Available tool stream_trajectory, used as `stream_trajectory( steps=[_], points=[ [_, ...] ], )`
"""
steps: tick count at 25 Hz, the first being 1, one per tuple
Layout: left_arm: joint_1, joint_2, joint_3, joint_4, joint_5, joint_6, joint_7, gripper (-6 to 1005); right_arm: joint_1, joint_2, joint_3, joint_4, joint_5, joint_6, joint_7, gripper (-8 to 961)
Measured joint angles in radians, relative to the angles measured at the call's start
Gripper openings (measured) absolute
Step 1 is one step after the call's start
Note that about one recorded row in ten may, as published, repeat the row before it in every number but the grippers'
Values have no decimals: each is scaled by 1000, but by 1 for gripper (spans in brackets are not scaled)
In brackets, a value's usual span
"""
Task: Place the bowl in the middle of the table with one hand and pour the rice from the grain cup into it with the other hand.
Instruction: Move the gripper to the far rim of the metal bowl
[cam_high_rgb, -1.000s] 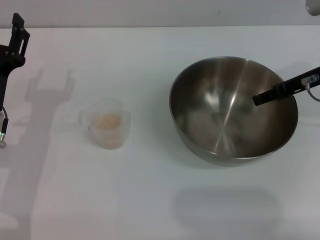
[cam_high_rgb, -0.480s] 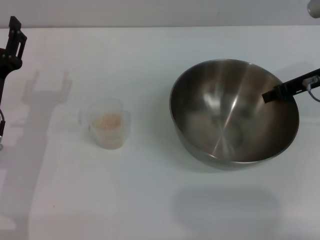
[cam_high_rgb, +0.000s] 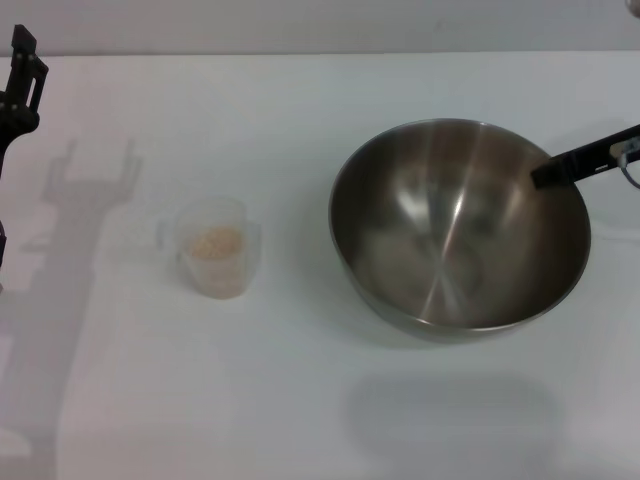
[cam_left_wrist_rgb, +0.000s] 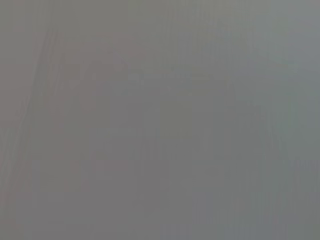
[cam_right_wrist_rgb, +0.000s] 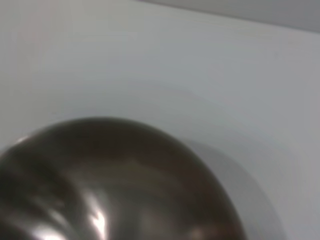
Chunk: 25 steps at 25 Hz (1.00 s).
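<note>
The steel bowl (cam_high_rgb: 460, 225) stands on the white table (cam_high_rgb: 300, 400), right of the middle. My right gripper (cam_high_rgb: 545, 175) is at the bowl's far right rim, closed on it; one black finger (cam_high_rgb: 585, 158) reaches over the rim into the bowl, and the other is hidden. The right wrist view shows the bowl (cam_right_wrist_rgb: 125, 190) close up on the table (cam_right_wrist_rgb: 200, 75). The grain cup (cam_high_rgb: 215, 245) stands upright left of the middle with rice (cam_high_rgb: 217, 242) in it. My left gripper (cam_high_rgb: 20, 70) hangs open at the far left edge, well away from the cup.
The left wrist view is a plain grey blur. The left arm's shadow (cam_high_rgb: 90, 190) falls on the table beside the cup. A bare stretch of tabletop lies between the cup and the bowl.
My right gripper's finger has slid back out toward the bowl's right rim. The bowl shifted slightly left and settled. My left gripper barely moved.
</note>
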Motion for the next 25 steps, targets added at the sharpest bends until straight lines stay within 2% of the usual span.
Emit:
stream_trajectory(
  steps=[6, 12, 20, 25],
  points=[
    [1, 0, 0, 2, -5, 22, 0, 742, -33, -6, 13, -87, 108, 31, -7, 48],
    [1, 0, 0, 2, -3, 24, 0, 742, -53, -15, 47, -120, 195, 59, -50, 44],
    [-1, 0, 0, -1, -1, 27, 0, 742, -49, -17, 51, -161, 143, 76, -12, 49],
    [-2, 0, 0, -3, 0, 27, 0, 742, -29, -11, 40, -190, 93, 87, 7, 67]
  ],
)
